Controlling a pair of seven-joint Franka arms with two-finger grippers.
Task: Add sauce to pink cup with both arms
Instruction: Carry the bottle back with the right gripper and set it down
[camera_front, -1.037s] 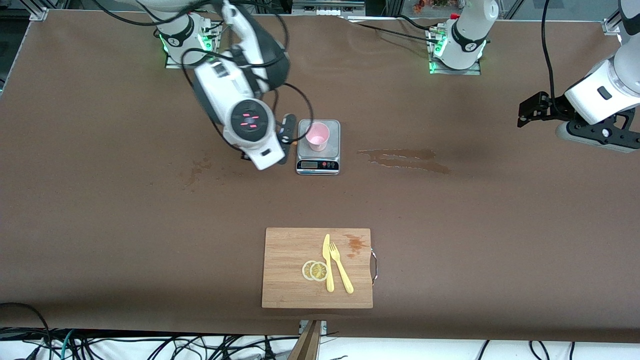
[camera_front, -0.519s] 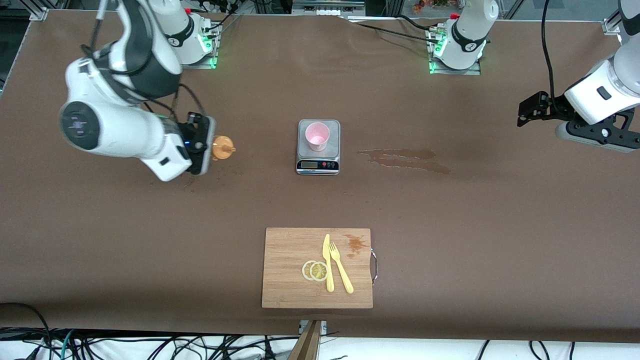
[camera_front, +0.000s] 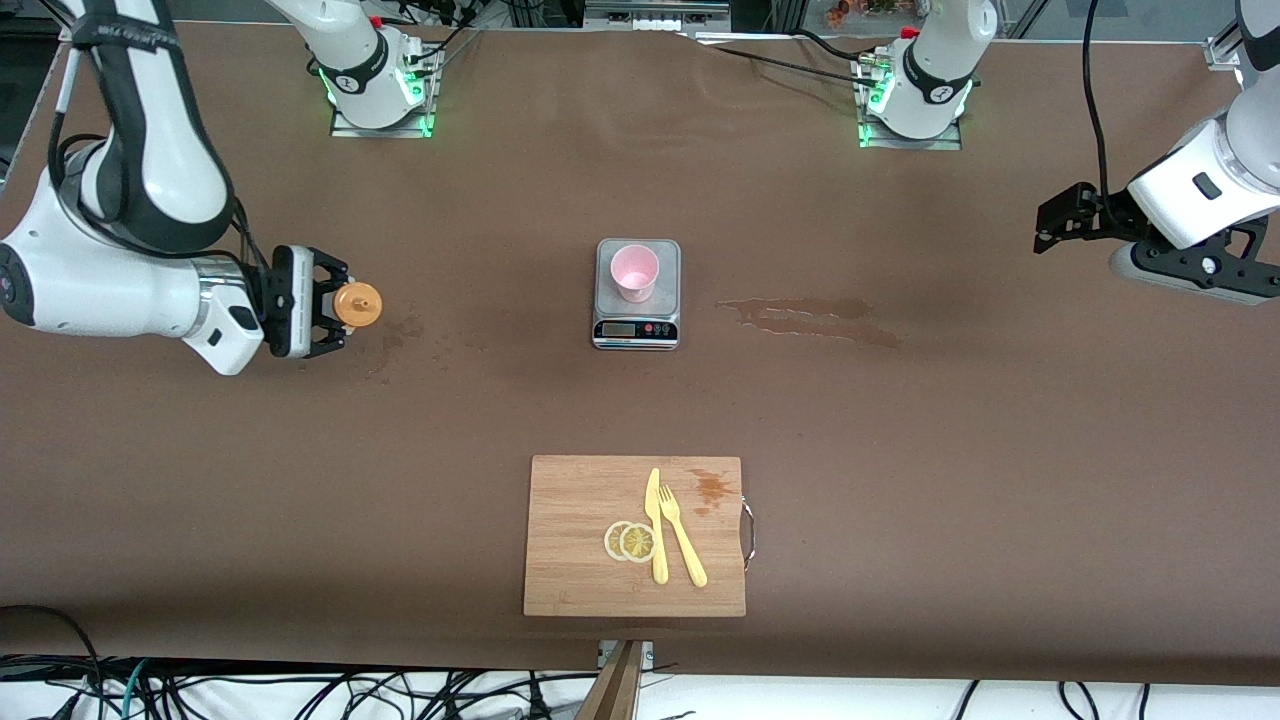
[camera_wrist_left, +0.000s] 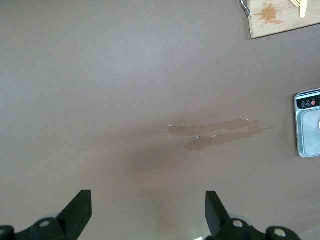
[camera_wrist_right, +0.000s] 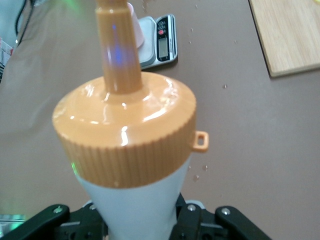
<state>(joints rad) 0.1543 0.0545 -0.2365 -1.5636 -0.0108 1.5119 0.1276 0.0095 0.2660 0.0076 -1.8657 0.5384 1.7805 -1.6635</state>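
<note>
Table (camera_front: 900, 450): plain brown, with darker brown wet stains (camera_front: 810, 318) beside the scale (camera_front: 637, 330), which is silver-grey with a black panel and red buttons. Cup (camera_front: 635, 272): pale pink, plain; bottle (camera_wrist_right: 140, 205): whitish-grey body with a ribbed orange cap (camera_wrist_right: 125, 135) and orange nozzle. Board (camera_front: 580, 540): light wood grain with a reddish-brown stain, carrying a pale yellow knife (camera_front: 656, 530), a pale yellow fork (camera_front: 682, 540) and yellow lemon slices (camera_front: 630, 541); arms white, left gripper (camera_wrist_left: 149, 210) and right gripper (camera_front: 318, 302) black, bases lit green.
</note>
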